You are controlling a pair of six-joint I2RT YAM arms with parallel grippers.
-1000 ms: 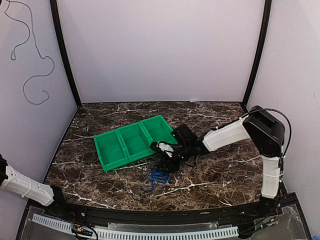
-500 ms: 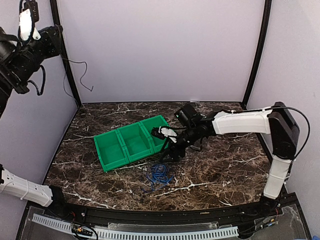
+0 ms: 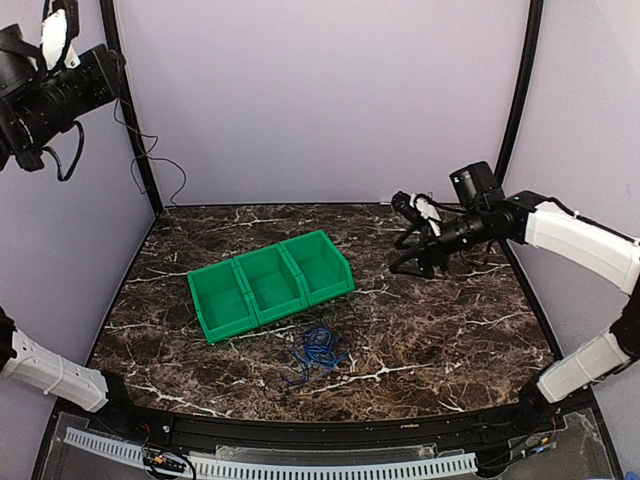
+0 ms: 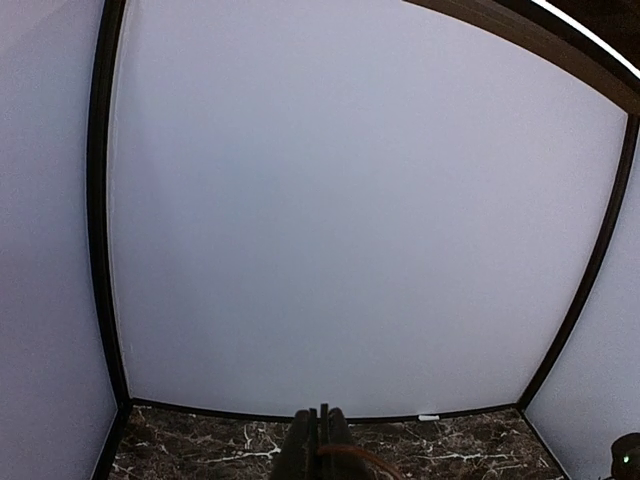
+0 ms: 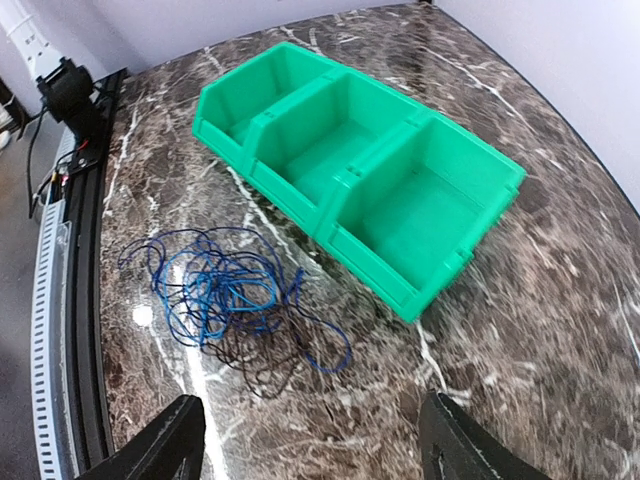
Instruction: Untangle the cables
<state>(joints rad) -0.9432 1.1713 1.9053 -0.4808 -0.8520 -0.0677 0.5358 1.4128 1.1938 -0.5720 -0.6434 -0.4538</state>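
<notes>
A tangle of cables [image 3: 318,350], bright blue and thin black, lies on the marble table in front of the green bin [image 3: 270,283]. The right wrist view shows the tangle [image 5: 220,300] and the bin [image 5: 370,190]. My right gripper [image 3: 405,237] hangs open and empty above the table, right of the bin and well away from the tangle; its fingers are wide apart in its wrist view [image 5: 315,440]. My left gripper [image 3: 105,75] is high at the upper left, shut on a thin black wire [image 3: 150,160] that dangles by the wall. In the left wrist view the gripper [image 4: 322,445] pinches that wire [image 4: 365,460].
The green bin has three compartments, all empty. Black frame posts [image 3: 130,110] stand at the back corners, and purple walls close the back and sides. The table's front rail [image 5: 70,260] runs past the tangle.
My right gripper has drawn away from the tangle by the bin, up and back to the right. My left gripper has come into view high at the upper left, its wire swinging.
</notes>
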